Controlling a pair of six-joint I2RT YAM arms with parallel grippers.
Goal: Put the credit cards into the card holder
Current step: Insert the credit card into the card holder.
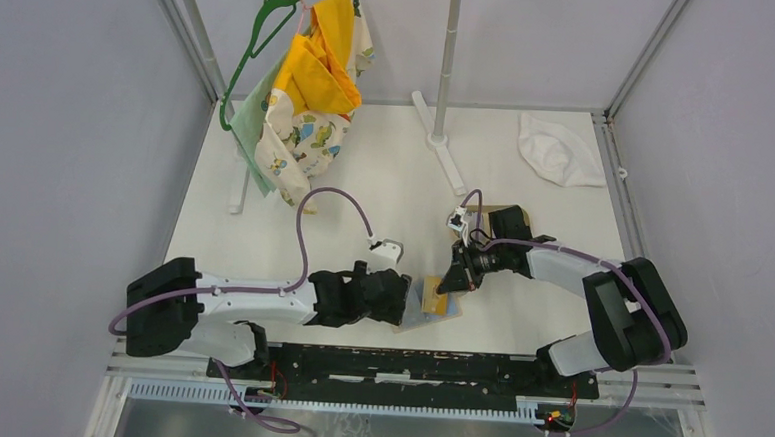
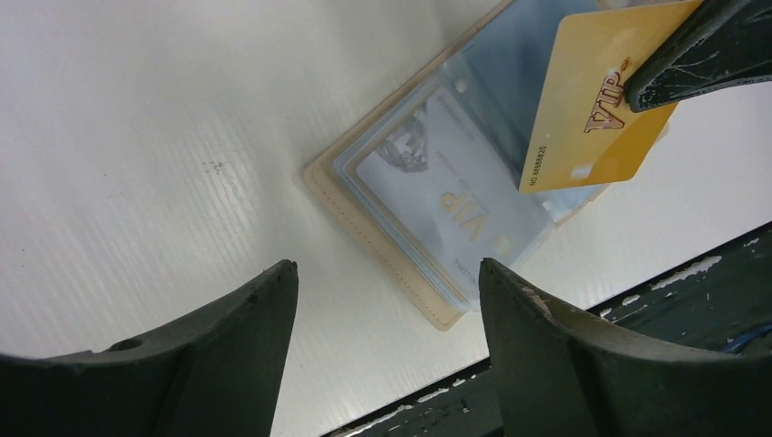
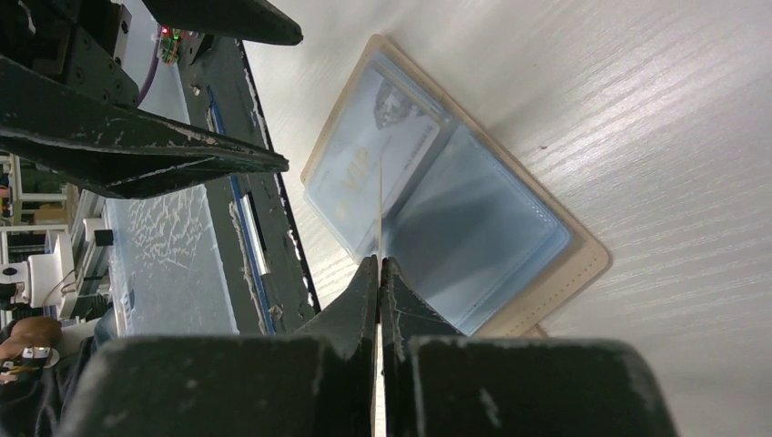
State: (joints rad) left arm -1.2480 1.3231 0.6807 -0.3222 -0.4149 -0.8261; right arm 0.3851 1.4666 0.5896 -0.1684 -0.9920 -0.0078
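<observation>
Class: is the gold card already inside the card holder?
No, the right gripper holds the gold card upright over the open card holder.

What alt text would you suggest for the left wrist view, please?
An open card holder lies on the white table, a grey VIP card in one clear sleeve. The shut right gripper holds a gold VIP card over it at upper right. The left gripper, open and empty, frames the foreground.
</observation>
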